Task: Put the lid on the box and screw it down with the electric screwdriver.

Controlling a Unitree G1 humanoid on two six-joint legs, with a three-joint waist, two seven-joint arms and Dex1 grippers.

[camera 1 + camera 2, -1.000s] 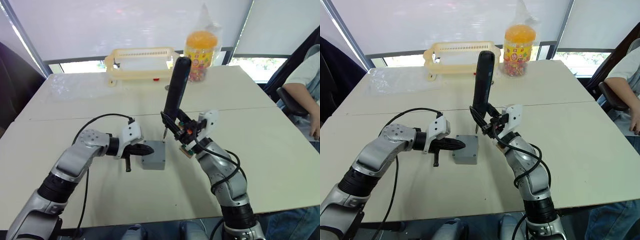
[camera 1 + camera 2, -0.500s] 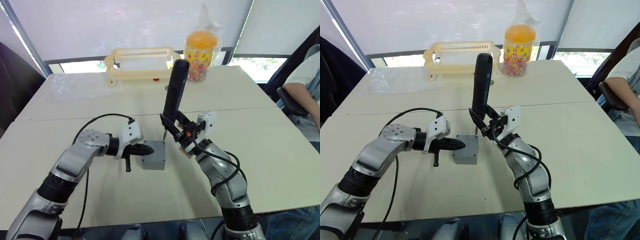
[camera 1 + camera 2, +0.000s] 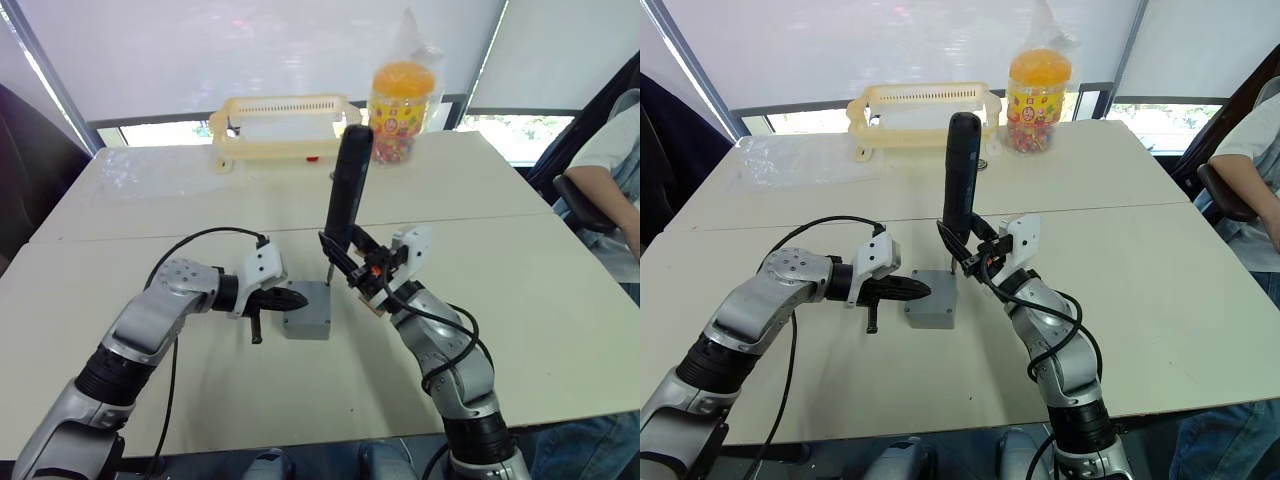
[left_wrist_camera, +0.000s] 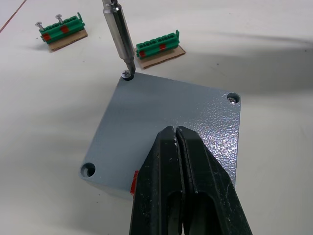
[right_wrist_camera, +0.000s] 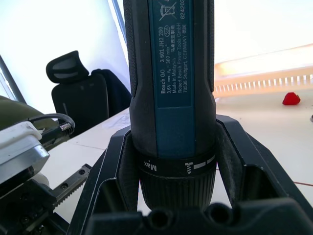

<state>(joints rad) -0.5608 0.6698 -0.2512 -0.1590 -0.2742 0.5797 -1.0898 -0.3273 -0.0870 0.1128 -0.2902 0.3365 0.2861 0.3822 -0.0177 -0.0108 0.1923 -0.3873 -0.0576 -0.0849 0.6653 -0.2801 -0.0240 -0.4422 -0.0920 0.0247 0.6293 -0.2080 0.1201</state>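
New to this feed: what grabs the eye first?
The tall black electric screwdriver, upright in the right pincer at the table's middle, its bit set on a screw at one corner of the lid. The left pincer, fingers shut, presses down on the lid of the grey box. Behind, at the table's far edge, stand a cream basket and an orange-capped jar.

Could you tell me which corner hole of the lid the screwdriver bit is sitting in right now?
The corner nearest the green terminal blocks, where the bit meets a screw head. Another corner holds a screw with no bit; a third hole is empty.
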